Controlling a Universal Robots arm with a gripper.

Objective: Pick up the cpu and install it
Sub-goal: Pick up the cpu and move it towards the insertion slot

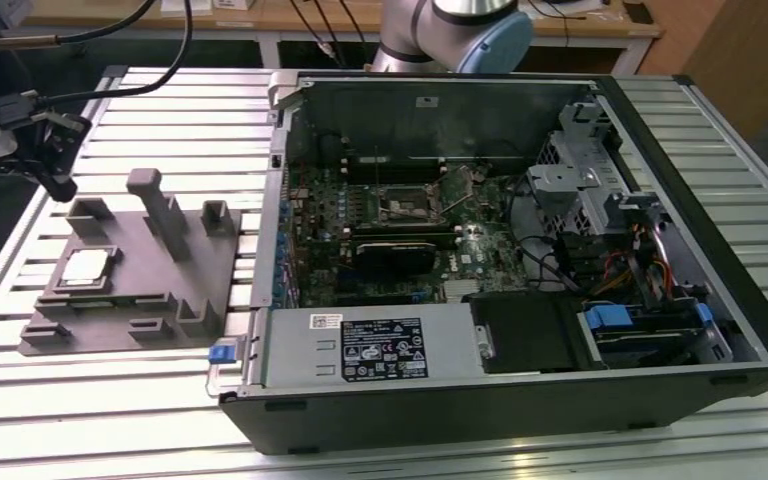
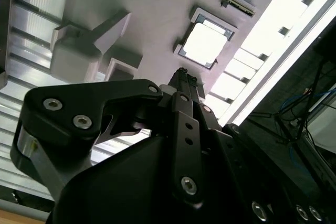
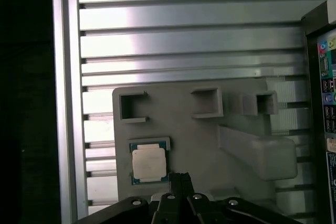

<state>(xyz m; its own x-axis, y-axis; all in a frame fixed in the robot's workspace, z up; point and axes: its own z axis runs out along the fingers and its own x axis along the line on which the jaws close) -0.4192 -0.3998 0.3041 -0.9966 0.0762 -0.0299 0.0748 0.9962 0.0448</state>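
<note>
Hovering above the grey fixture plate, the hand had its fingers pressed together with nothing between them, as far as I could judge from both wrist views. The cpu lay flat in a shallow recess of that plate, at the lower left of the exterior view. In the second wrist view it sat just beyond the fingertips, apart from them.

I took this for the approach stage of the pick. The chip was untouched, and the socket on the motherboard inside the open computer case looked unfilled to me.

Grasping the chip would, I judged, call for the fingers to part wider than its sides. They would also have to line up square with its edges and come down level, because the recess walls seemed to leave little room.

Counting what I had: one cpu, one fixture plate, one case, one socket and one hand, all on a single slatted bench.
</note>
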